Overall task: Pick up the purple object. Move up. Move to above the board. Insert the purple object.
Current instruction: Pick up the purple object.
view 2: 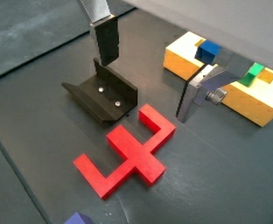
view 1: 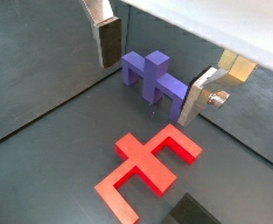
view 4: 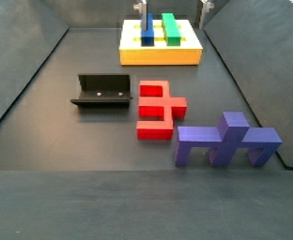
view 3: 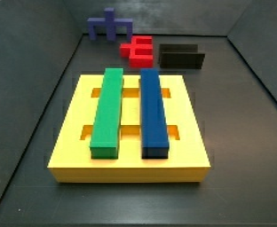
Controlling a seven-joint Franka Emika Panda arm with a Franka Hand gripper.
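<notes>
The purple object point(view 1: 149, 74) stands on its legs on the dark floor near a wall, also seen in both side views point(view 3: 106, 25) point(view 4: 224, 141). My gripper point(view 1: 149, 90) is open and empty, well above the floor. In that wrist view the purple object shows between the two fingers, below them and not touched. The gripper also shows in a wrist view point(view 2: 146, 89), and its fingertips reach into the top of a side view point(view 4: 175, 7). The yellow board point(view 3: 129, 155) lies flat, also visible elsewhere point(view 4: 161, 56) point(view 2: 180, 57).
A green bar point(view 3: 107, 111) and a long dark-blue bar point(view 3: 153, 106) lie in the board. A red stepped block point(view 4: 158, 106) lies between the purple object and the board. The fixture point(view 4: 101, 91) stands beside the red block. Grey walls ring the floor.
</notes>
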